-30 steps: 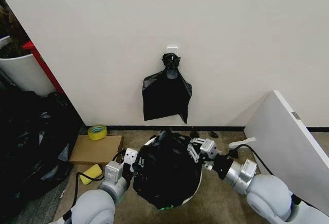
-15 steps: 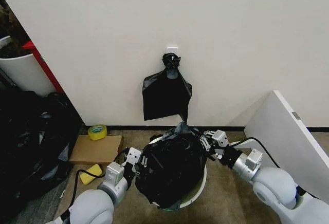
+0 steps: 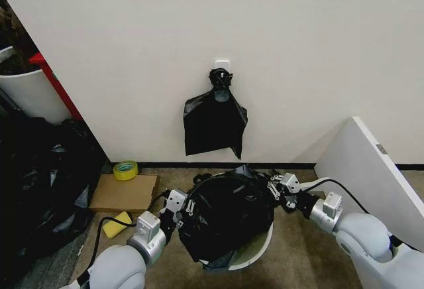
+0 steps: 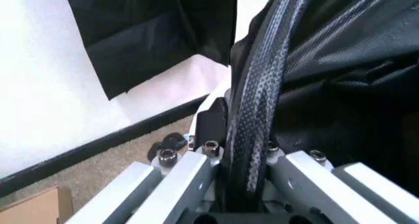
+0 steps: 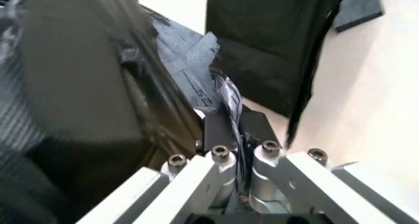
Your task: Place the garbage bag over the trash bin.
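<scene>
Head view: both grippers are holding the garbage bag (image 3: 225, 219) stretched between them over the trash bin (image 3: 255, 252). Left gripper (image 3: 180, 209) fingers are clamping a fold of film between them. Right gripper (image 3: 278, 188) fingers are pinching the opposite edge, bag bulging between the two grips, bin rim showing beneath.

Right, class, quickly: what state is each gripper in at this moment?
Left gripper: shut on the garbage bag.
Right gripper: shut on the garbage bag.
</scene>
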Available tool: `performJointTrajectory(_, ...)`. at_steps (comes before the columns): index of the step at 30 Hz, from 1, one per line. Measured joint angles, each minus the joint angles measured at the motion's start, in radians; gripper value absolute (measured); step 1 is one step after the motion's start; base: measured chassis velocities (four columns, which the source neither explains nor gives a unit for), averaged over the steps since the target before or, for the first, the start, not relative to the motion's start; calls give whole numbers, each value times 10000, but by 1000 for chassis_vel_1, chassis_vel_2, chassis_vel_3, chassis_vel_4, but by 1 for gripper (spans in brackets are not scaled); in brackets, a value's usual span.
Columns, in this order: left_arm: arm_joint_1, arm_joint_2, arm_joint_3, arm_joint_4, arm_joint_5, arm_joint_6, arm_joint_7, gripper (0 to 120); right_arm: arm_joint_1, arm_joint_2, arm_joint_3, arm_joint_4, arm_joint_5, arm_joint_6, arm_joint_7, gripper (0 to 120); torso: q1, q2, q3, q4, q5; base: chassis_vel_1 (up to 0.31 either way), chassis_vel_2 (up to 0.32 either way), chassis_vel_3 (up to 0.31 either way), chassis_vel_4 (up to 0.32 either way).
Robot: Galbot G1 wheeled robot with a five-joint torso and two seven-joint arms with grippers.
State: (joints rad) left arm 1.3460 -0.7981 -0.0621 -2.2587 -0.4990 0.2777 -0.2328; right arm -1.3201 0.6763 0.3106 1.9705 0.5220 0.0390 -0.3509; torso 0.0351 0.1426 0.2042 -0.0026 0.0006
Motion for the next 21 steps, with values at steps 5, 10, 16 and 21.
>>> performJointTrajectory(5,19,-81,-62,69,-286,-24,-242,0,-127,-4,207,-182,502,241,-502,10,0,0,0,0,0,0,0,0,0)
performJointTrajectory(10,11,-110,-128,129,-598,61,-449,0,-169,56,367,87,2004,-103,340,25,0,0,0,0,0,0,0,0,0)
performJointTrajectory(16,-26,-148,-336,115,-1097,232,-715,0,-187,-88,655,50,3189,-395,477,48,0,0,0,0,0,0,0,0,0)
performJointTrajectory(21,-12,-147,-463,72,-1165,272,-736,0,-277,-183,730,-121,3504,-537,134,65,0,0,0,1,0,0,0,0,0)
